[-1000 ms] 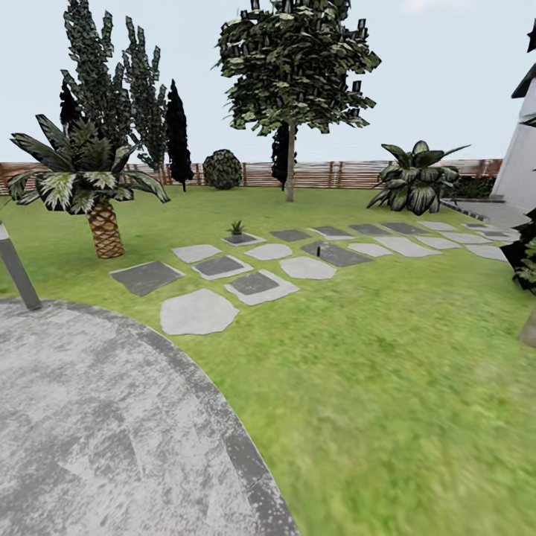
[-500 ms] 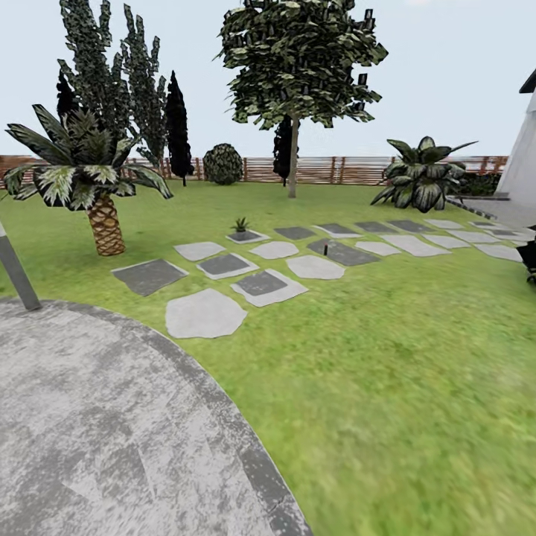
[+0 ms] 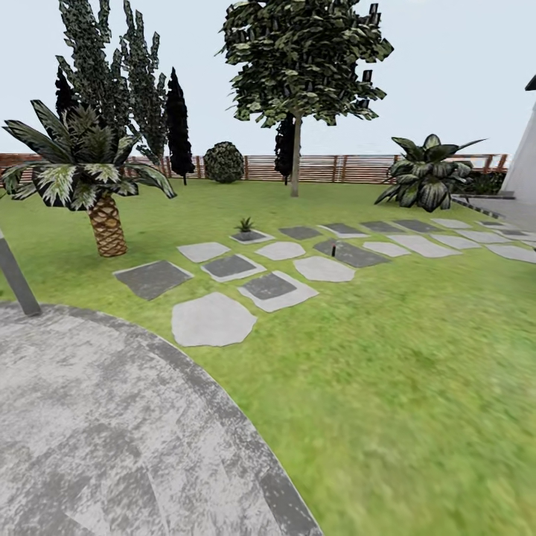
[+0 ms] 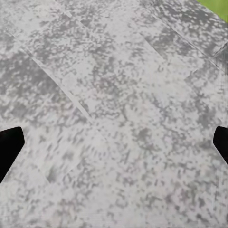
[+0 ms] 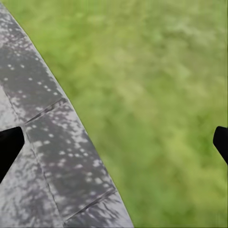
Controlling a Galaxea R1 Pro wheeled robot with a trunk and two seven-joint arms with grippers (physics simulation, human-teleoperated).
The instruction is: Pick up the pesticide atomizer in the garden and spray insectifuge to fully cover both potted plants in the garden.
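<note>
One small potted plant (image 3: 244,225) is seen on a far stepping stone (image 3: 251,237); a small dark upright object (image 3: 333,250), too tiny to identify, stands on another stone. One palm (image 3: 88,175) is counted beside the round patio (image 3: 97,417). The left gripper (image 4: 114,145) and right gripper (image 5: 114,145) are spread wide, nothing held, fingertips cut off at the edges.

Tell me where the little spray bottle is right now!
In the head view, the spray bottle stands far off on a dark stepping stone in the path, right of the small potted plant and in front of the big tree.
</note>
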